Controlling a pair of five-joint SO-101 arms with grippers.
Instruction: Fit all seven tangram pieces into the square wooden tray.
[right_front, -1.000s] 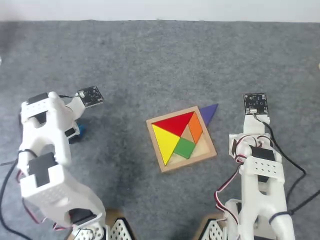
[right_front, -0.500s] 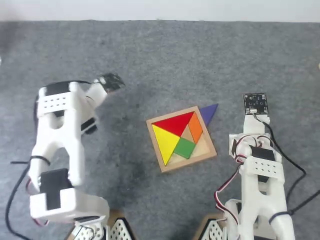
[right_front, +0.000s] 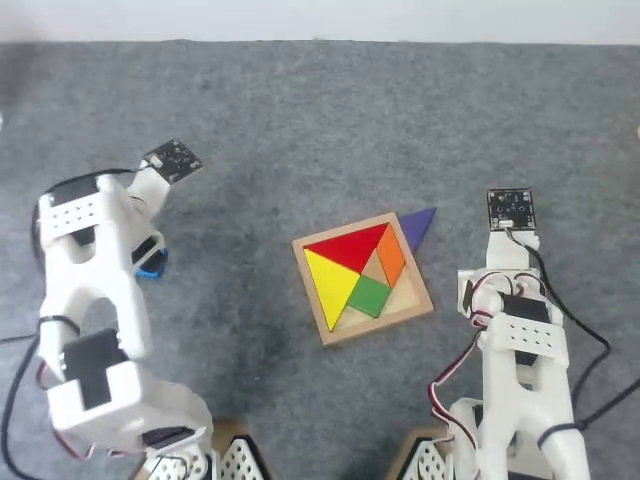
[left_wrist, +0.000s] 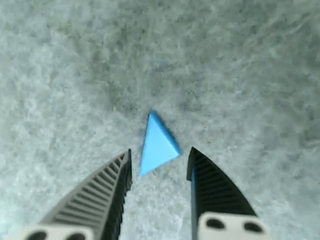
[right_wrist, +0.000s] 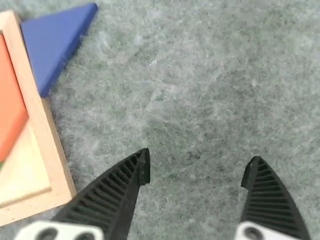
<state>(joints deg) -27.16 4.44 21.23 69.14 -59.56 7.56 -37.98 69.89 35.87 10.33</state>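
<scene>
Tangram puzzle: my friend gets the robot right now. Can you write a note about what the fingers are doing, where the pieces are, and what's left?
Left gripper: open, fingers either side of the blue triangle on the carpet, not closed on it.
Right gripper: open, holding nothing, over carpet beside the tray.
Done: red piece, yellow piece, orange piece and green piece lie in the tray.
Left: grasp and place the blue triangle. The purple piece lies outside, by the tray's far corner. I cannot make out a seventh piece.
</scene>
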